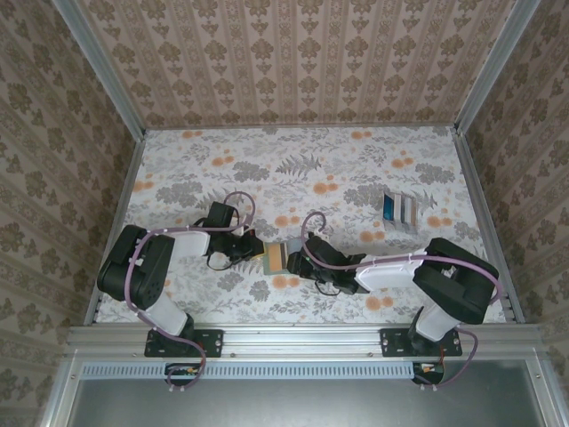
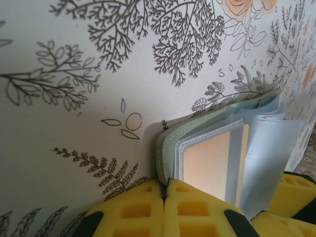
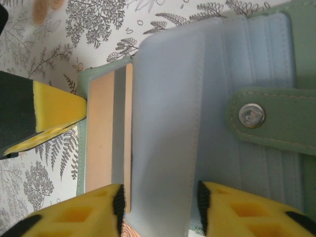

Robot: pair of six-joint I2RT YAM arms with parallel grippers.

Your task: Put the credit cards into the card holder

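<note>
The sage-green card holder (image 1: pixel 275 258) lies open between my two grippers in the near middle of the table. My left gripper (image 2: pixel 165 190) is shut on the edge of the card holder's (image 2: pixel 170 143) green cover. An orange-tan credit card (image 2: pixel 207 163) sits in a clear-edged slot just beyond the fingers. My right gripper (image 3: pixel 159 210) is open, its pads standing on either side of a pale blue inner flap (image 3: pixel 168 123) of the card holder, with the orange-tan card (image 3: pixel 100 133) to the left. Two or three more credit cards (image 1: pixel 402 209) lie side by side at the back right.
A green strap with a metal snap stud (image 3: pixel 252 116) crosses the holder's inside on the right. The left gripper's yellow pad (image 3: pixel 54 116) reaches in beside the holder's left edge. Patterned walls (image 1: pixel 284 62) close in the flowered table (image 1: pixel 293 169) on three sides.
</note>
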